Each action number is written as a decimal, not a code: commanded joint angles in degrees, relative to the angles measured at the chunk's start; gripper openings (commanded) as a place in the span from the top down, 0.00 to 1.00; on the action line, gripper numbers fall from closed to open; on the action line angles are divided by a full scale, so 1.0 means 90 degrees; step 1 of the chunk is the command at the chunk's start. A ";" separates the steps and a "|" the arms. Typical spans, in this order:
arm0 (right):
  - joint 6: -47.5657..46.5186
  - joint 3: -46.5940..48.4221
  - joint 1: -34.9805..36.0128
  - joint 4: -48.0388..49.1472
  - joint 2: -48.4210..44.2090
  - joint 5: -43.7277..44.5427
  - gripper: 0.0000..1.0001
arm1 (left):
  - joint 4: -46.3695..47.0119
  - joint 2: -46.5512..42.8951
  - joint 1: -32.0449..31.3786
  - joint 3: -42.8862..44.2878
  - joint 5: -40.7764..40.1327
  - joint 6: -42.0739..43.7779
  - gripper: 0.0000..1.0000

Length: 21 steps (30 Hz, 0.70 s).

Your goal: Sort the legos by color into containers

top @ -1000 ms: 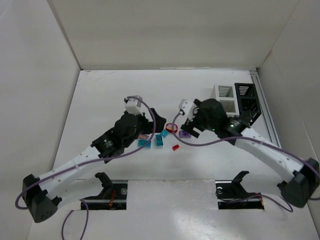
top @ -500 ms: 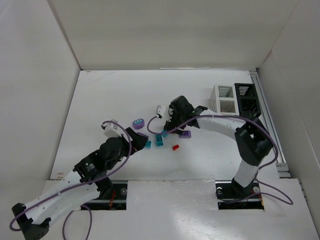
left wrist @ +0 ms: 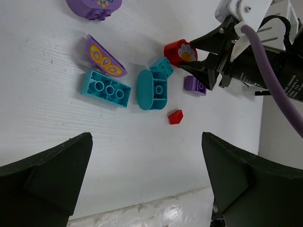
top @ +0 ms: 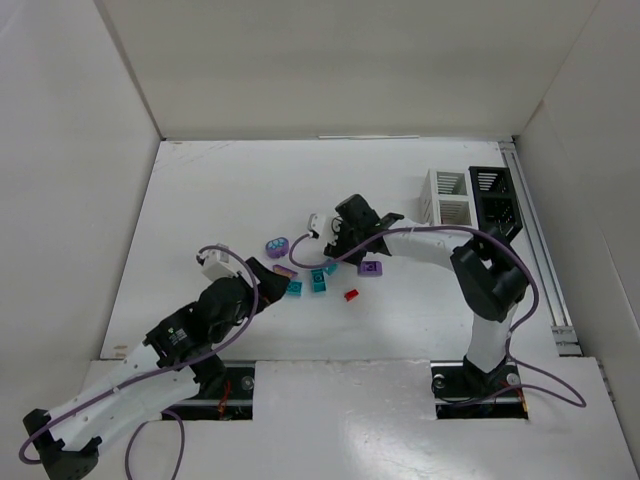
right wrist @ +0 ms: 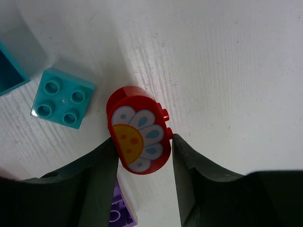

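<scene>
A red lego with a daisy print [right wrist: 139, 130] lies on the white table between my right gripper's [right wrist: 142, 151] fingers, which press it from both sides; the left wrist view shows the same red lego [left wrist: 181, 51] at those fingertips. My left gripper [left wrist: 146, 139] hangs wide open over bare table near the front, with nothing in it. Loose legos lie beside it: teal bricks [top: 319, 281], a purple square [top: 370, 268], a purple round piece [top: 277, 246], a tiny red one [top: 351, 295]. The white container [top: 449, 198] and black container [top: 496, 200] stand at the back right.
A teal 2x2 brick [right wrist: 62, 98] and the purple square [right wrist: 120, 215] lie right beside the right gripper's fingers. A purple butterfly-print piece [left wrist: 105, 56] rests by a long teal brick [left wrist: 105, 89]. White walls enclose the table on three sides.
The right gripper has reached left to the red daisy lego and its jaws have closed in on it. The left arm has drawn back toward the near left, still open.
</scene>
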 commanded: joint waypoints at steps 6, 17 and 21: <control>0.0196 -0.0055 -0.0147 0.0485 -0.0874 0.0023 0.62 | 0.0318 -0.0116 0.0014 -0.0256 -0.0019 -0.0120 0.01; 0.1094 -0.1353 -0.2409 -0.0127 -0.4341 0.1095 0.66 | 0.0913 0.0275 0.0014 -0.0383 0.0255 0.0280 0.01; 0.1426 -0.1354 -0.3299 -0.0490 -0.4703 0.1449 0.65 | 0.1216 0.0587 0.0014 -0.0383 0.0313 0.0466 0.01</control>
